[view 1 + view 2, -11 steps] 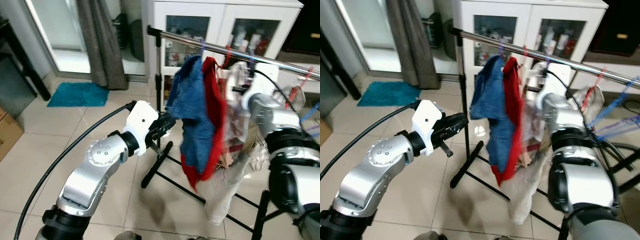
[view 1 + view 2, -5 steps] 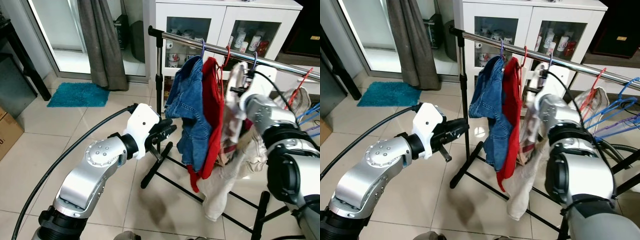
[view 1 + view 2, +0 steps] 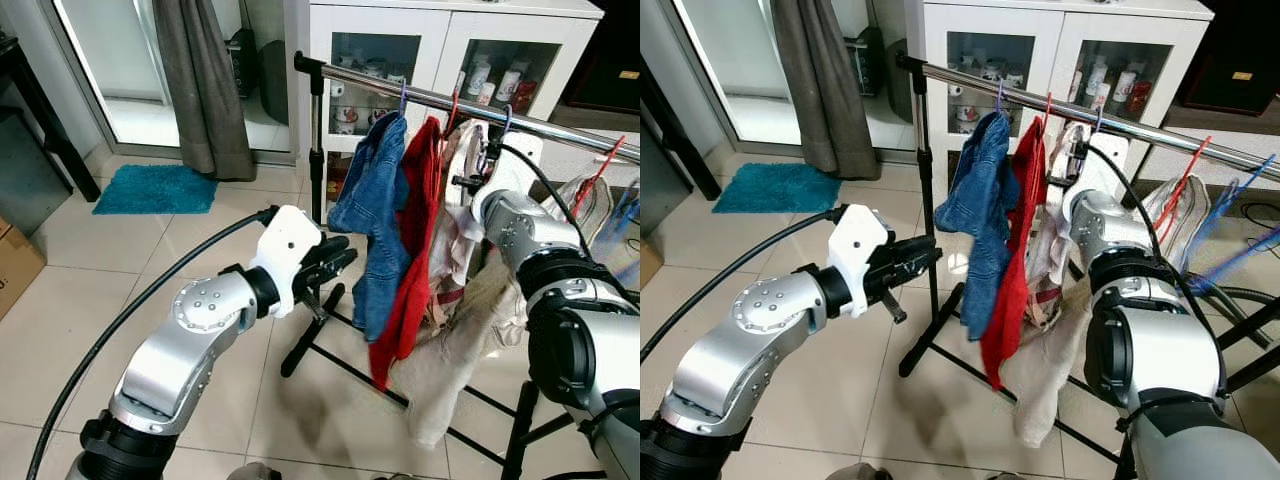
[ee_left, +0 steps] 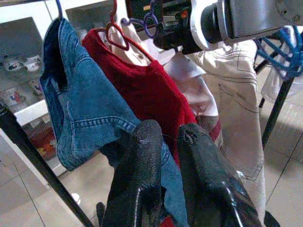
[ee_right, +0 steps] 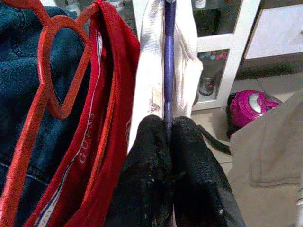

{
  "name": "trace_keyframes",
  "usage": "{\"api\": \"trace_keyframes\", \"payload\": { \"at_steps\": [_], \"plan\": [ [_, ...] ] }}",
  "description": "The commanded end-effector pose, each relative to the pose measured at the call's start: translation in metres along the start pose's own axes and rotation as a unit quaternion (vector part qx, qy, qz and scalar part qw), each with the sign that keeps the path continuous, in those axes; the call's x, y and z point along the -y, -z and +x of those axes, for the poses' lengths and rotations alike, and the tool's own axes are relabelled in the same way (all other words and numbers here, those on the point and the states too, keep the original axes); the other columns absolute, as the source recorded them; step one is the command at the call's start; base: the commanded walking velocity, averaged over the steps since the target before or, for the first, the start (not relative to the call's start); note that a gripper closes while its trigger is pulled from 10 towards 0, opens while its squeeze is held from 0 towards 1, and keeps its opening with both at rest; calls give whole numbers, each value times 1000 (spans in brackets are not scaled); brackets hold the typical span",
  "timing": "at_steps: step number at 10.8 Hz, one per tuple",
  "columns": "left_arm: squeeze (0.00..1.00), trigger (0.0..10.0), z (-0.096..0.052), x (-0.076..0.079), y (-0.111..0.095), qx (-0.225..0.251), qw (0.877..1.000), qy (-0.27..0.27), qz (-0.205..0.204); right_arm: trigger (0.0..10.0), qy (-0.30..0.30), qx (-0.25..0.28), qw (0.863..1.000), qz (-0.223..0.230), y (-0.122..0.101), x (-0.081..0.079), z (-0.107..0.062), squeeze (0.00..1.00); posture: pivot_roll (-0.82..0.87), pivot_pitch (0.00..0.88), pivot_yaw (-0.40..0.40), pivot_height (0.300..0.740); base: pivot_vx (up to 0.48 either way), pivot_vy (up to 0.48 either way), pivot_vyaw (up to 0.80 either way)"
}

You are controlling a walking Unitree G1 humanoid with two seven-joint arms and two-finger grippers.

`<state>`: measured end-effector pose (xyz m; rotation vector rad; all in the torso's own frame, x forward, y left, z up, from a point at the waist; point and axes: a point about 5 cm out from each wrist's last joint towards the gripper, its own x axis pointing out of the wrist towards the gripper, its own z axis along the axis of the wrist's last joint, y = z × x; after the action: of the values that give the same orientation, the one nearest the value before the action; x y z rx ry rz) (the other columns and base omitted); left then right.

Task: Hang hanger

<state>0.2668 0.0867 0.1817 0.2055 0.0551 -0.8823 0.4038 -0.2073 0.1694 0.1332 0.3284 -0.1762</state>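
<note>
Several garments crowd the rail (image 3: 560, 125) | right gripper (image 5: 166, 137) clamps the purple hanger (image 5: 169, 61) carrying the white garment (image 3: 460, 215), its neck running upward from the fingertips, hook at the rail | left gripper (image 4: 165, 142), fingers nearly together and empty, waits beside the denim (image 3: 375, 225).

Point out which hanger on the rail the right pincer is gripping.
The purple hanger carrying the white garment; the right pincer pinches it. The red hanger beside it holds the red top.
</note>
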Motion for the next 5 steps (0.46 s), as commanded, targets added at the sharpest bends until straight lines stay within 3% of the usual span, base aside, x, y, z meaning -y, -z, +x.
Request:
{"api": "trace_keyframes", "payload": {
  "at_steps": [1,2,5],
  "plan": [
    [0,10000,1,-3,-6,9,1000,-1,6,10000,0,-31,1000,-1,17,2,0,0,66,68,15,740,0,0,0],
    [0,10000,2,-4,-6,10,1000,-2,7,10000,-8,-6,1000,-5,11,2,0,1000,65,64,16,740,0,0,0],
    [0,10000,3,-6,-7,11,1000,-5,9,10000,-20,25,999,-6,2,0,0,1000,66,57,18,740,0,0,0]
  ]
}}
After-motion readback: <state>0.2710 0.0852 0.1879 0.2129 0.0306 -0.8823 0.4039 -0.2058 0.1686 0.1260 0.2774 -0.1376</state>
